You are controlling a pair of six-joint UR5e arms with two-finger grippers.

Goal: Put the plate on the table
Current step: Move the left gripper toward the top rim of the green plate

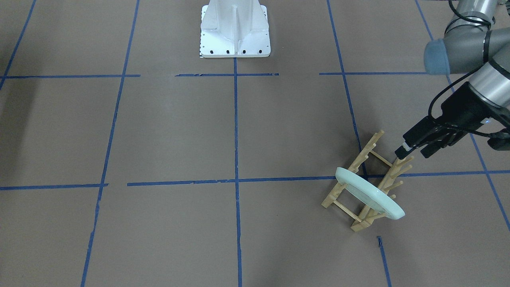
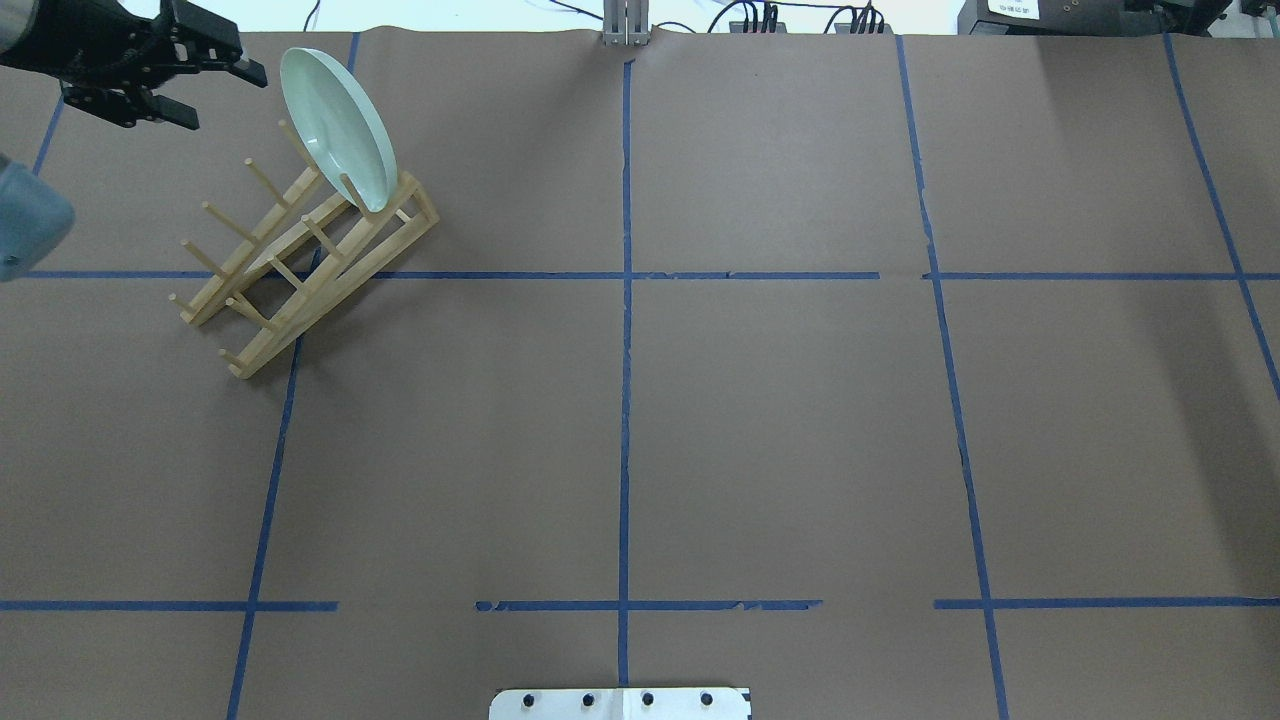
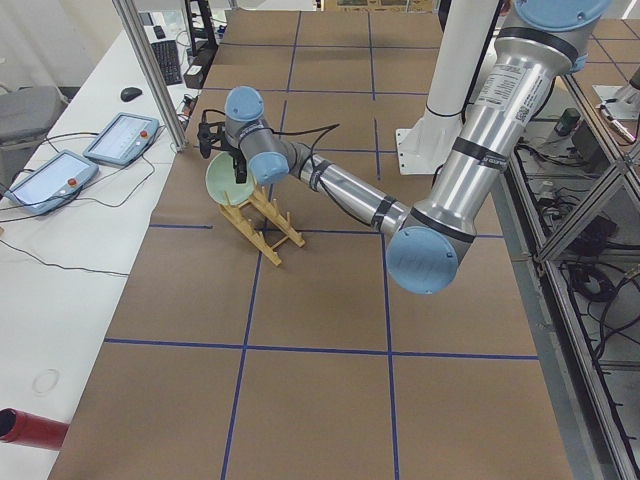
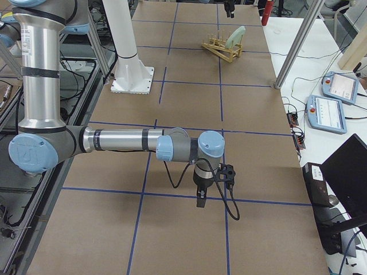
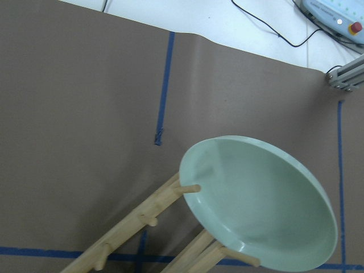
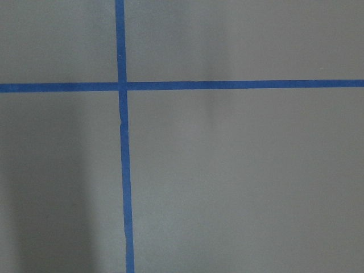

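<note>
leaning plate (image 2: 335,125) in rack (image 2: 300,270), left gripper (image 2: 215,95) near, apparently spread

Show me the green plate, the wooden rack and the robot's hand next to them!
plate (image 2: 335,125): overhead view, middle of its face.
wooden rack (image 2: 345,280): overhead view, on its long side rail.
left gripper (image 2: 228,100): overhead view, midway between its open fingertips.
</note>
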